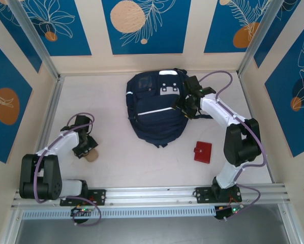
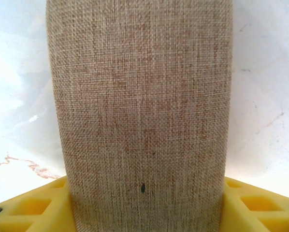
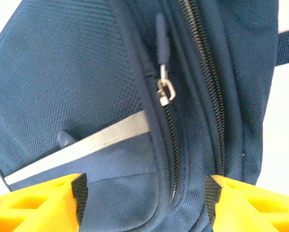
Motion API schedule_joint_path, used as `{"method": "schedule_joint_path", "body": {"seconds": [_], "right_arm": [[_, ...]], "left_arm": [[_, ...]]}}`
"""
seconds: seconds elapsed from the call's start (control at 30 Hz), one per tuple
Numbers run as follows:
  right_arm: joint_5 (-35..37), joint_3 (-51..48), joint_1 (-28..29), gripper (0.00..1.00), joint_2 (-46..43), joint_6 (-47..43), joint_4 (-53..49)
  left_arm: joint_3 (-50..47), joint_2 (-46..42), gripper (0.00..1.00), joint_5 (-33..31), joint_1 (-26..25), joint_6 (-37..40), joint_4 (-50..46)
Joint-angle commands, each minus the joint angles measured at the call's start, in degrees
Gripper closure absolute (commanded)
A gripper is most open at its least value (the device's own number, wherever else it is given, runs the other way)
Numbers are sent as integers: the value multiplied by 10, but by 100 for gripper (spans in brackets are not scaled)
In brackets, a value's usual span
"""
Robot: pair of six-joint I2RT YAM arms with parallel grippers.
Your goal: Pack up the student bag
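The bag point(image 1: 154, 109) lies flat towards the back of the table point(image 1: 142, 168), about in the middle, with its pale patch at the far end. The right gripper point(image 1: 184, 108) is at the bag's right side. From its wrist camera the yellow fingers point(image 3: 38, 203) stand spread apart over the navy cloth, with a closed zip running between them and its metal pull point(image 3: 165, 92) just ahead, not caught by anything. A small red wallet point(image 1: 203, 151) lies on the table near that arm, apart from the bag. Over on the left, well away from the bag, the left gripper point(image 1: 86, 149) is down on a tan case point(image 2: 144, 106) of coarse weave. Its fingers point(image 2: 33, 208) sit right against both sides of the case, but I cannot tell whether they actually pinch it.
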Motion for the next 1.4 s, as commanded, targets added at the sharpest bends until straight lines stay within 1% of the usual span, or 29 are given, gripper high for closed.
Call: {"method": "schedule_joint_path", "body": {"seconds": [0.0,0.07,0.17,0.2,0.3,0.37,0.43,0.5,0.63,0.7,0.77,0.87,0.97,1.1,1.3,1.37], "right_arm": [[-22,23,-2,35,18,42,-10],[-41,32,-4,39,31,41,-6],[-70,47,-4,49,48,38,3],[-79,52,-4,54,53,37,3],[-97,63,-2,73,51,34,6],[-98,71,1,81,39,32,11],[-106,82,1,87,24,29,15],[-123,94,2,92,8,28,24],[-162,118,0,97,-3,31,45],[-187,129,0,99,1,39,60],[-214,134,-2,100,6,50,82],[-249,143,-1,100,11,67,116],[-272,151,-1,100,15,83,139],[-287,161,-1,100,17,96,155],[-300,153,1,100,4,101,159],[-303,139,2,100,-4,101,161]], "left_arm": [[-11,-13,62,31,7,18,11],[-11,-24,66,36,7,24,12],[-10,-47,67,33,4,33,11],[-10,-57,67,37,2,36,13],[-4,-86,69,58,-13,48,22],[3,-107,70,70,-35,54,32],[17,-121,70,80,-65,63,41],[36,-128,70,83,-106,76,51],[70,-125,70,100,-188,115,80],[81,-118,69,120,-229,126,104],[87,-107,70,139,-261,131,128],[100,-83,70,153,-307,140,154],[116,-52,70,173,-341,148,169],[141,-4,69,185,-368,143,173],[192,60,70,192,-371,115,170],[213,74,70,176,-371,104,175]]}}
